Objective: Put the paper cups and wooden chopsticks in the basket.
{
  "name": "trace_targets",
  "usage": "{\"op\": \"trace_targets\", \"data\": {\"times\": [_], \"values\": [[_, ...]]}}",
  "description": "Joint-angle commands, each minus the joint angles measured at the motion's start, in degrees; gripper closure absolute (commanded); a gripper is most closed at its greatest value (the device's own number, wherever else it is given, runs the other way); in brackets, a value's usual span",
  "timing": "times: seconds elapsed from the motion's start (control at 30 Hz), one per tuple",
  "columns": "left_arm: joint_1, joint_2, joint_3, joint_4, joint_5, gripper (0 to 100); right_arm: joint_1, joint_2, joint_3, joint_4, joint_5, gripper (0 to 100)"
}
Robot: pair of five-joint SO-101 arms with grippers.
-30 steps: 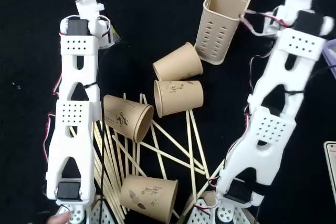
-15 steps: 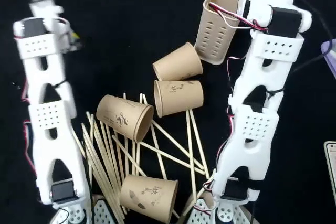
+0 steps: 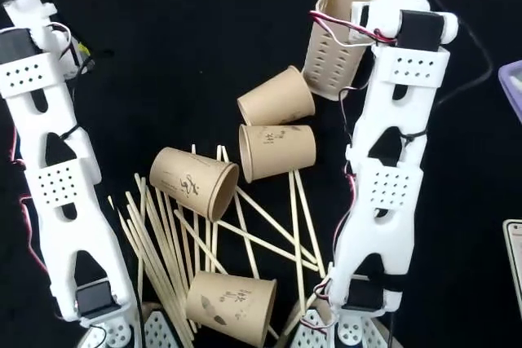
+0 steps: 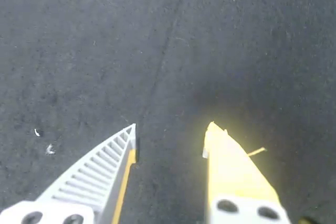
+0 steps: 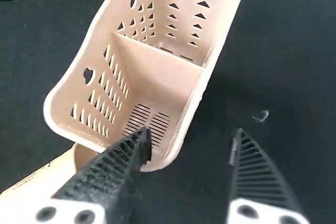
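A beige perforated basket [image 3: 330,46] lies tilted at the back, its open mouth facing my right wrist camera [image 5: 157,51]. My right gripper [image 5: 191,135] is open just off the basket's rim, one dark finger [image 5: 123,163] in front of its near end. Two paper cups [image 3: 276,97] [image 3: 277,151] lie on their sides mid-table, a third [image 3: 194,181] to their left, and another [image 3: 232,306] near the front. Wooden chopsticks [image 3: 163,242] are scattered around and under them. My left gripper [image 4: 170,132] is open over bare black cloth at the far left back.
The white left arm [image 3: 57,185] stretches along the left edge and the white right arm [image 3: 387,160] stands right of the cups. A purple object [image 3: 514,87] and a card [image 3: 514,242] sit at the right edge. Black cloth [image 3: 204,38] covers the table.
The left arm has swung left, away from the cups, to the table's left edge. The right arm has swung left, bringing its gripper up to the basket. Cups and chopsticks have stayed put.
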Motion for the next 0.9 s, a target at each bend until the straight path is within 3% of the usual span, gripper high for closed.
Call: {"op": "trace_targets", "data": {"times": [0.0, 0.07, 0.13, 0.3, 0.5, 0.73, 0.87], "values": [[-0.3, -4.3, -1.0, 0.3, -0.7, 78, 1.5, 0.7, -1.4, 1.5, -0.2, 92.4], [-0.4, -4.3, -1.0, 0.3, -0.8, 79, 1.5, 1.5, -1.3, 0.5, -0.2, 99.1], [-0.7, -4.3, -1.0, 0.4, -0.8, 79, 1.6, 2.9, -1.3, -0.3, -0.5, 95.3], [-3.1, -4.4, -1.0, 0.4, -0.8, 79, 0.8, 5.3, -1.5, -3.1, -1.5, 98.9], [-5.2, -4.6, 2.2, 0.4, -0.8, 79, -5.6, 1.3, -2.8, -5.0, -13.8, 98.8], [-4.4, -14.9, 22.2, 0.4, -0.8, 79, -15.0, 0.3, -2.7, -9.5, -20.7, 98.7], [-0.9, -25.2, 34.2, 0.2, -0.8, 79, -14.4, 0.6, -2.7, -10.0, -20.7, 98.8]]}}
